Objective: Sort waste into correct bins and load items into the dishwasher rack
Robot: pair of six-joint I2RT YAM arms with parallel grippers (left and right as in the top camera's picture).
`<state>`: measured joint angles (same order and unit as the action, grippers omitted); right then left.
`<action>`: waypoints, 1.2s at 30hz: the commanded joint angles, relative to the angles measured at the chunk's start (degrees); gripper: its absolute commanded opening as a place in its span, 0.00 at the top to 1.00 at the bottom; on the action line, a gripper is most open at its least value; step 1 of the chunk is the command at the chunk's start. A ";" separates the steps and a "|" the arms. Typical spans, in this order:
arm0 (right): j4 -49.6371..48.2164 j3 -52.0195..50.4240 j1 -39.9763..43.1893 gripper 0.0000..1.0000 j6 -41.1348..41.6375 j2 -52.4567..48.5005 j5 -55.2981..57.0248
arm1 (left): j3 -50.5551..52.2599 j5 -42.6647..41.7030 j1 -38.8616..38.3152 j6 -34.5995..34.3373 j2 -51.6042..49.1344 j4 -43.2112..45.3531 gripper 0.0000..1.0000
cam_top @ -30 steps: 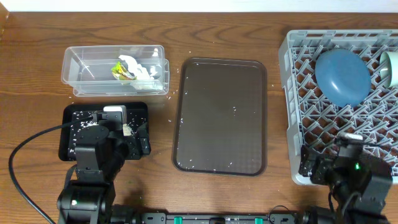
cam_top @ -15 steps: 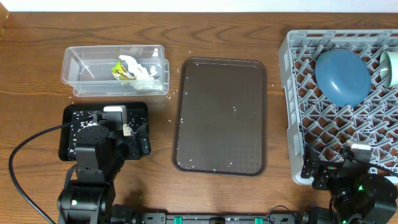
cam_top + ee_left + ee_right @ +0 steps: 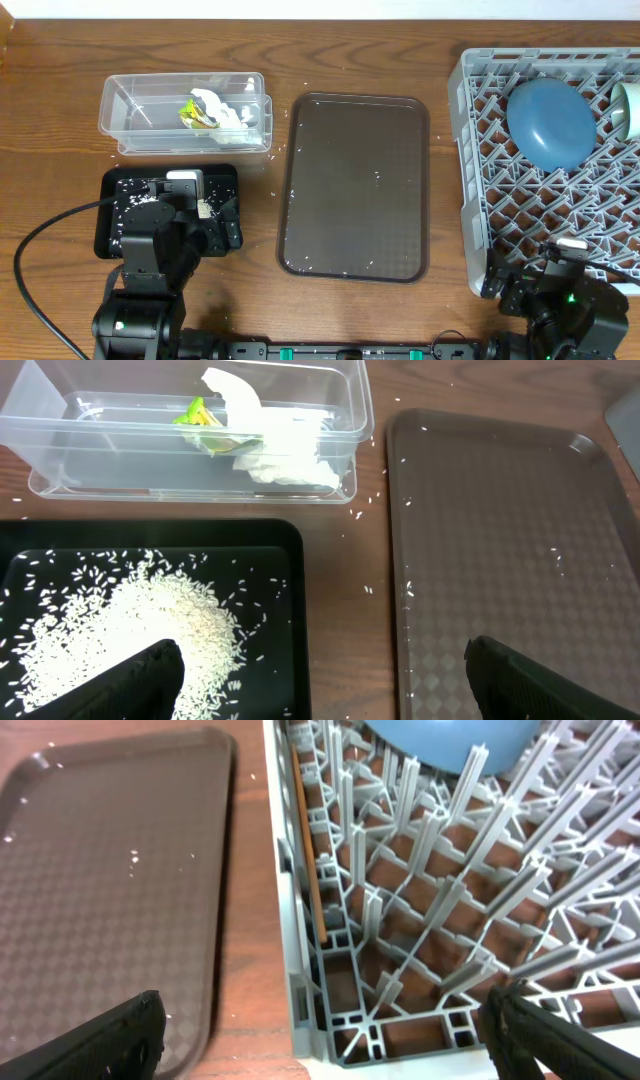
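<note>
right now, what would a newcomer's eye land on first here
The big square grey plastic dishwasher rack on the right stands out, a round dark blue plate propped among its pegs. In the middle lies a flat brown serving tray, lightly speckled with white. At the left, a mound of white rice sits in the shallow black tray.

Left claw [image 3: 322, 672] and right claw [image 3: 330, 1035], both wide open.

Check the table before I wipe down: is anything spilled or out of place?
Yes. Stray rice grains lie outside the black tray: some on the bare table beside it, more dotted across the brown serving tray.
</note>
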<state>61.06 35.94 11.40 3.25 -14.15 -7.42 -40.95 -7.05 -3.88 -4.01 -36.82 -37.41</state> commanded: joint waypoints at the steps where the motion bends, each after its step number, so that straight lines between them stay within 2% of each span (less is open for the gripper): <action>1: -0.26 -2.75 0.11 0.01 -0.50 2.45 -0.11 | 0.02 0.90 -0.07 0.79 0.11 0.13 0.08; 6: -9.68 -8.04 0.11 0.01 -1.09 6.32 -2.23 | 0.02 0.90 -0.07 0.79 0.11 0.13 0.08; 12: -26.27 -13.62 0.11 0.01 -11.41 8.33 -9.49 | 0.02 0.90 -0.07 0.79 0.11 0.13 0.08; 16: -34.53 -18.18 0.11 0.01 -11.89 10.16 -13.92 | 0.02 0.90 -0.07 0.79 0.11 0.15 0.08; 22: -41.83 -23.85 0.11 0.01 -11.43 13.90 -17.51 | 0.02 0.90 -0.07 0.79 0.11 0.13 0.08; 31: -51.08 -27.96 0.11 0.01 -10.93 13.86 -17.51 | 0.02 0.90 -0.07 0.79 0.11 0.13 0.08; 36: -54.90 -30.93 0.09 0.01 -7.32 13.84 -17.62 | 0.02 0.90 -0.07 0.79 0.11 0.13 0.08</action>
<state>7.20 6.63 11.40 -6.37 -0.73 -24.27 -40.95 -7.05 -3.86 -4.01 -36.82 -37.43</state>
